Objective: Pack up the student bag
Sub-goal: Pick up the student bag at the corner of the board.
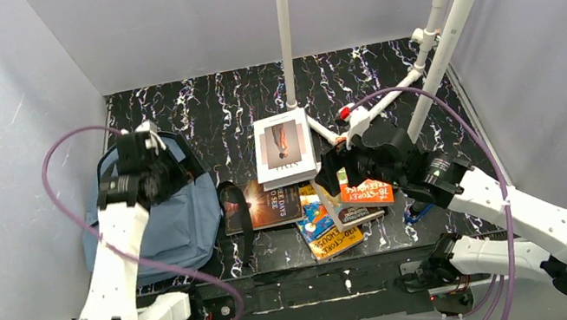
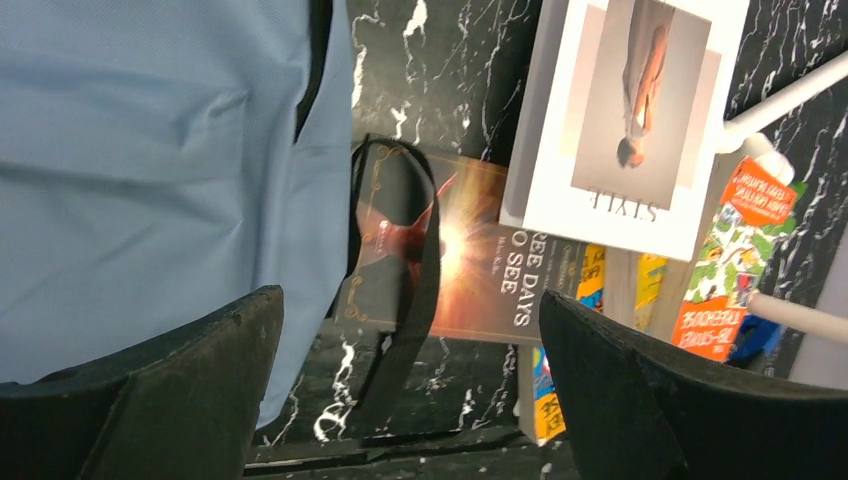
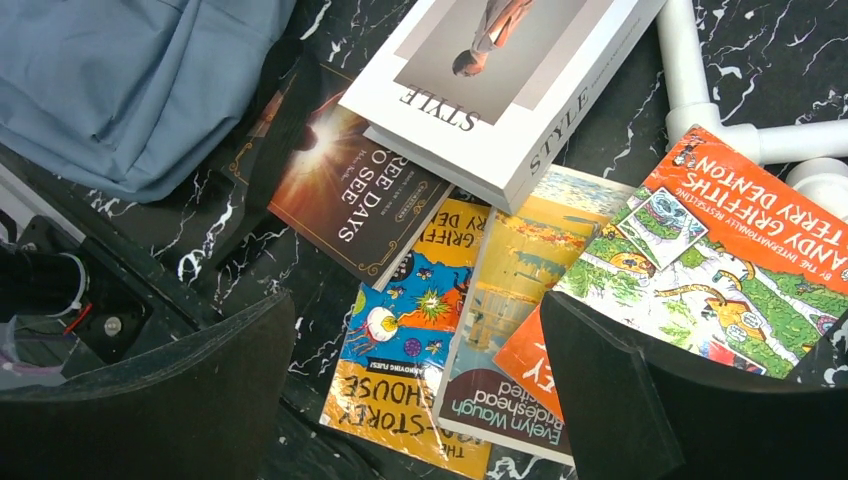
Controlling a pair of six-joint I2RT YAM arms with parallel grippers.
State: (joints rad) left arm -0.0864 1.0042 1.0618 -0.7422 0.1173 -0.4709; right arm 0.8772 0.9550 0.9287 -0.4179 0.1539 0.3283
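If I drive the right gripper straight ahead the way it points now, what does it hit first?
The book pile. The open right gripper points down at it, most likely onto the yellow treehouse book or the Brideshead paperback beside it. Depth is unclear, so I can't say which.

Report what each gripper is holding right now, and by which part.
Nothing is held. The left gripper stands open and empty beside the student bag; the right gripper stands open and empty over the loose books.
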